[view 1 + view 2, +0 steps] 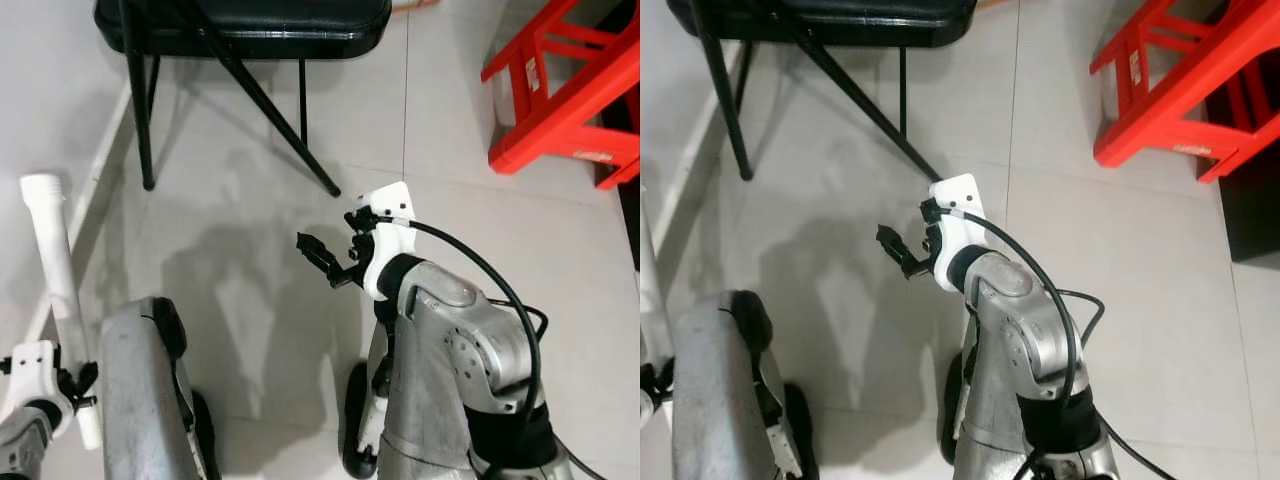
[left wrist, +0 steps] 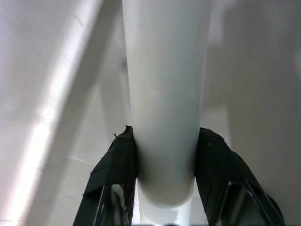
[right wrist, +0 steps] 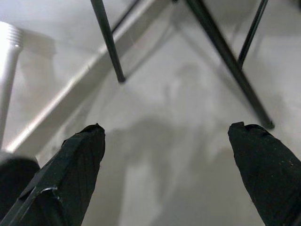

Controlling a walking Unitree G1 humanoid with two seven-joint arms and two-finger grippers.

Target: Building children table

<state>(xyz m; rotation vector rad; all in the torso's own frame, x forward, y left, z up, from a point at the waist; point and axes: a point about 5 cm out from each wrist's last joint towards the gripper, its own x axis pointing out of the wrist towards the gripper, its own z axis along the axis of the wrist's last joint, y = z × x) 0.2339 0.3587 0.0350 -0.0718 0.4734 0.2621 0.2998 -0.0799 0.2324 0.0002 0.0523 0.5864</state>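
Note:
A long white plastic table leg [image 1: 55, 270] with a threaded top end stands nearly upright at my far left. My left gripper [image 1: 78, 385] is shut on its lower part; in the left wrist view the white table leg [image 2: 164, 94] sits between the two black fingers [image 2: 113, 174]. My right gripper [image 1: 320, 258] hangs open over the bare tiled floor, near the middle of the scene. In the right wrist view its fingers [image 3: 70, 165] stand wide apart with only floor between them, and the leg's threaded end [image 3: 9, 52] shows off to one side.
A black chair [image 1: 240, 30] on thin black metal legs stands just ahead. A red plastic stool [image 1: 570, 90] sits at the far right. A white baseboard [image 1: 90, 200] runs along the floor on the left. My own grey legs show at the bottom.

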